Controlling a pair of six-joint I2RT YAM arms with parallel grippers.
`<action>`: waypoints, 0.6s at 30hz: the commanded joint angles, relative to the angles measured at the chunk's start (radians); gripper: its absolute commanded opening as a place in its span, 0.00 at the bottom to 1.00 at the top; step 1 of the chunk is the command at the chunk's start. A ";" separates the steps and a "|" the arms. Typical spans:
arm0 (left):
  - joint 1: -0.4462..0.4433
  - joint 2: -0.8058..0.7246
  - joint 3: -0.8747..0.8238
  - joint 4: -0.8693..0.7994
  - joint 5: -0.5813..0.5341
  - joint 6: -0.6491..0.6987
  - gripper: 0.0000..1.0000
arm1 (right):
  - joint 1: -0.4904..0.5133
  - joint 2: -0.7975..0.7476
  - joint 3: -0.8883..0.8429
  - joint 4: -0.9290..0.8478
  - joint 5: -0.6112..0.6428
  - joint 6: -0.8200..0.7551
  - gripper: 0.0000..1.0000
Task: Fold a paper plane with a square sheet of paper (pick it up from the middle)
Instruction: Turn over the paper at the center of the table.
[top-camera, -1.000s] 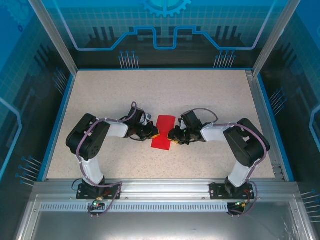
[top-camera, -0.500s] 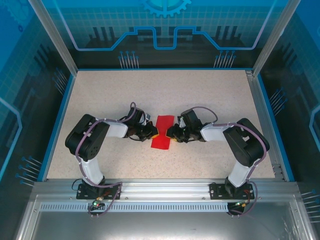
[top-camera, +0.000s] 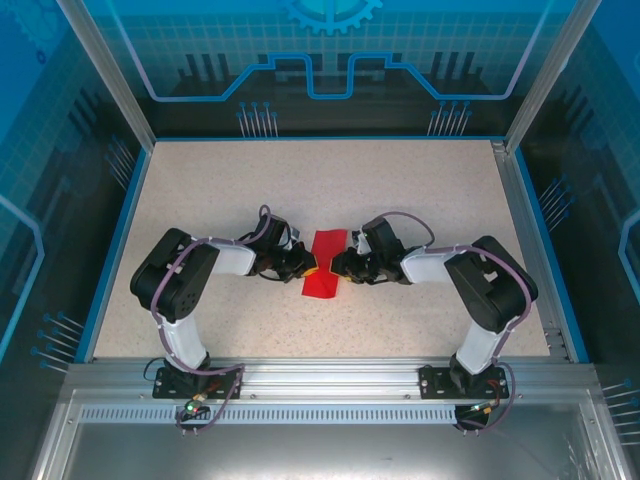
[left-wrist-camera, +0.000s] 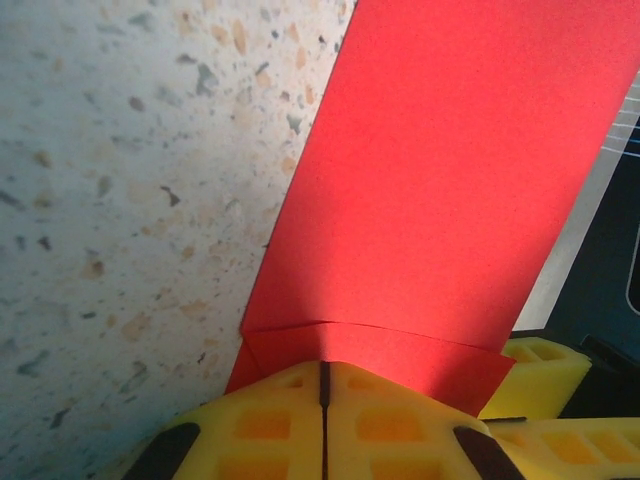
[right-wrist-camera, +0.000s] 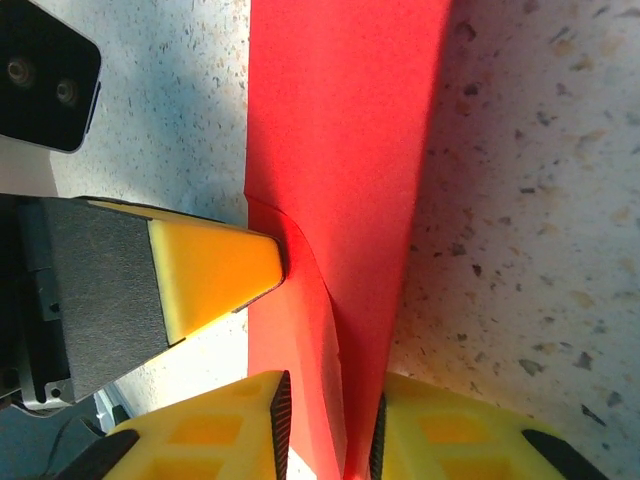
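A: What is being changed?
B: The square sheet of paper (top-camera: 322, 266), clamped by the left gripper (left-wrist-camera: 322, 385) and between the open fingers of the right gripper (right-wrist-camera: 332, 405), is being squeezed narrower than before; a crease is being formed.

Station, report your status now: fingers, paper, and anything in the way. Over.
Left fingers shut on red paper edge. Right fingers around opposite edge, grip unclear. Paper folded, mid-table. No obstacle seen.

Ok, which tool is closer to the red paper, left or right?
Neither, both touch it. The left tool is shut on the left edge of the red paper; the right tool has its right edge between its fingers.
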 joint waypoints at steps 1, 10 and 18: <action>0.010 -0.041 -0.021 0.008 -0.008 -0.016 0.08 | 0.007 0.025 0.012 0.018 -0.022 -0.029 0.27; 0.011 -0.166 -0.043 -0.049 -0.070 0.019 0.18 | -0.002 -0.021 0.034 -0.047 -0.023 -0.100 0.16; 0.013 -0.397 -0.047 -0.255 -0.264 0.127 0.24 | -0.013 -0.200 0.167 -0.432 0.116 -0.299 0.11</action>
